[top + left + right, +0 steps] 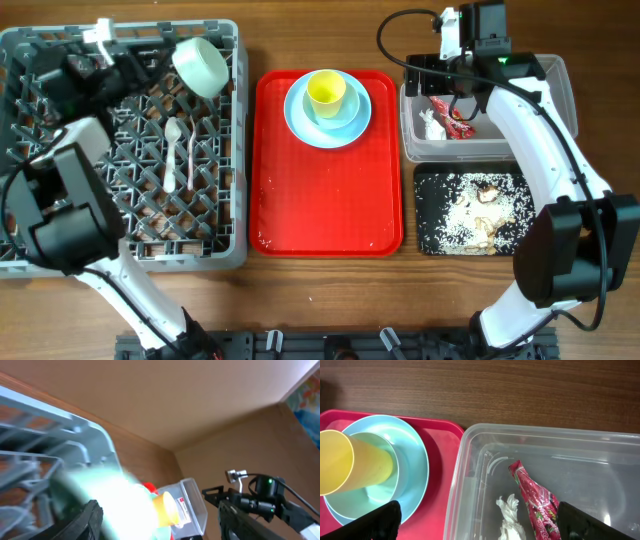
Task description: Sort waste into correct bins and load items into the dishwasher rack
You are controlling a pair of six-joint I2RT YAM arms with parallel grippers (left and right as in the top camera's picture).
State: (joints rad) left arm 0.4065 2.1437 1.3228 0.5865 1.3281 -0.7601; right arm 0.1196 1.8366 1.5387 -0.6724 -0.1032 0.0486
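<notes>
Newbie: cup next, I guess? It stands upright, mouth up, in the bowl on the plate, in the far half of the red tray.

Oldhand: yep. Just right of the tray, the right gripper hangs over the tub, fingers spread wide and empty. Cup's to its left, nearer than to the left gripper, off left of the tray in the rack by a tipped bowl. Can't tell that one's fingers, too blurry.

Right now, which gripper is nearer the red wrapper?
Right. The right gripper hangs over the clear tub holding the red wrapper; the left gripper is far off at the dishwasher rack.
</notes>
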